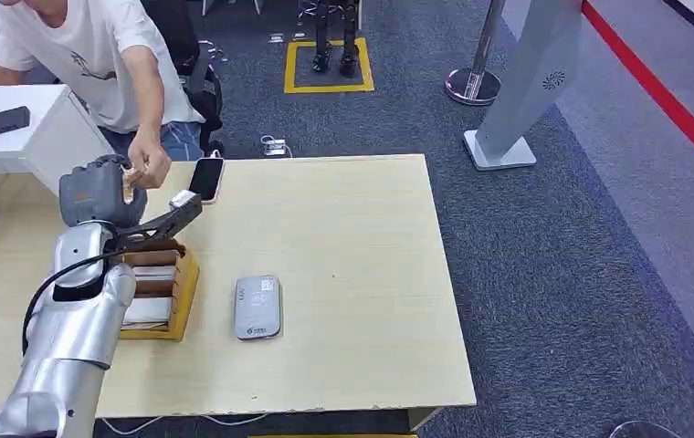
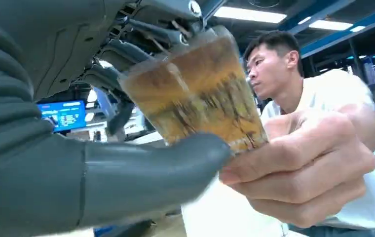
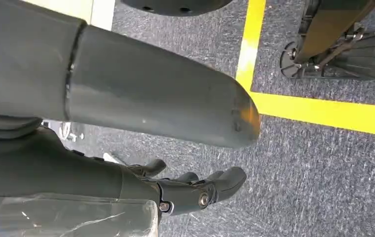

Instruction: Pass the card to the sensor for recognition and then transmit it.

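An orange-brown card (image 2: 200, 94) is pinched between the thumb and fingers of my left hand (image 2: 141, 168). That hand (image 1: 97, 190) is raised over the table's far left corner. A person in a white shirt grips the card's other edge with one hand (image 2: 304, 168), which meets my left hand (image 1: 149, 168) in the head view. The grey card sensor (image 1: 257, 307) lies flat on the wooden table (image 1: 352, 228), nearer to me and to the right of that hand. My right hand (image 3: 195, 190) hangs over the grey carpet with nothing in it and its fingers apart.
A wooden card box (image 1: 159, 290) sits beside my left forearm, left of the sensor. A phone (image 1: 206, 177) lies at the table's far edge near the person's hand. A white cabinet (image 1: 24, 137) stands at the far left. Carpet with yellow floor tape (image 3: 323, 111) lies below my right hand.
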